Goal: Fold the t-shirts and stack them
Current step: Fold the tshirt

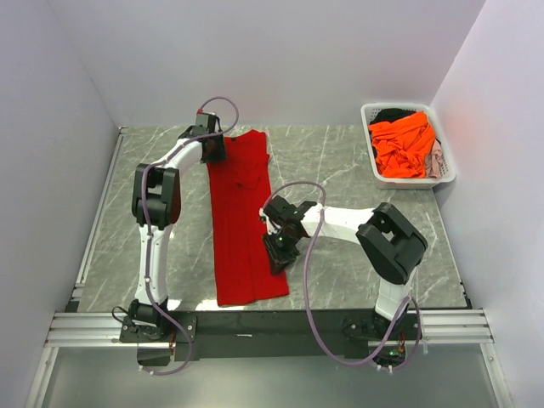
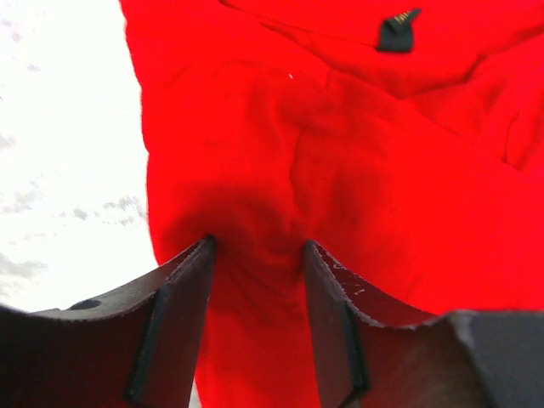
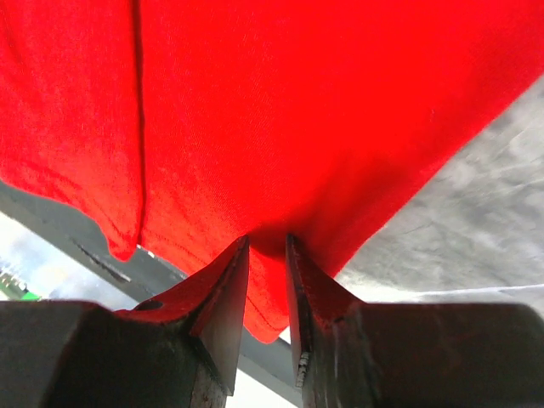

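I am handling one red t-shirt (image 1: 242, 221), a plain, bright, soft cloth with no print showing. It is lying on the grey marbled table (image 1: 340, 170) as a long narrow strip, folded lengthwise, with soft creases running along its length. A small dark label (image 2: 398, 32) is showing near its collar end in the left wrist view.

All places below are referenced to the white slotted basket (image 1: 448, 161), which is standing at the far right corner of the table.

1. The red t-shirt is lying well to the left of the basket, apart from it. Its long axis is running from basket depth at the far end toward the near table edge. The collar end is pointing away from my bases, and the hem is reaching the near edge.
2. My left fingers (image 1: 214, 149) are working at the strip's far left corner, level with the basket, opening with a raised ridge of red cloth between them.
3. My right fingers (image 1: 279, 252) are working nearer than the basket, on the strip's right edge, close together and nipping that edge.
4. Inside the basket an orange t-shirt (image 1: 404, 144) is lying crumpled, with a dark t-shirt (image 1: 393, 113) behind it and a pale t-shirt (image 1: 436, 157) beside it.
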